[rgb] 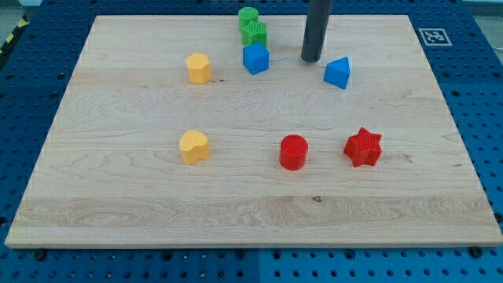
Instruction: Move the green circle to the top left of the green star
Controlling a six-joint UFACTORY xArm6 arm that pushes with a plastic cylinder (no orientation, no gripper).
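Observation:
The green circle (247,16) stands near the board's top edge, touching the green star (255,33) on the star's upper left side. My tip (311,59) rests on the board to the right of both green blocks, between the blue cube (256,58) and the blue triangular block (338,73). It touches no block.
A yellow hexagonal block (199,68) sits left of the blue cube. A yellow heart (193,147), a red cylinder (294,152) and a red star (363,147) lie in a row lower down. The wooden board (118,212) lies on a blue perforated table.

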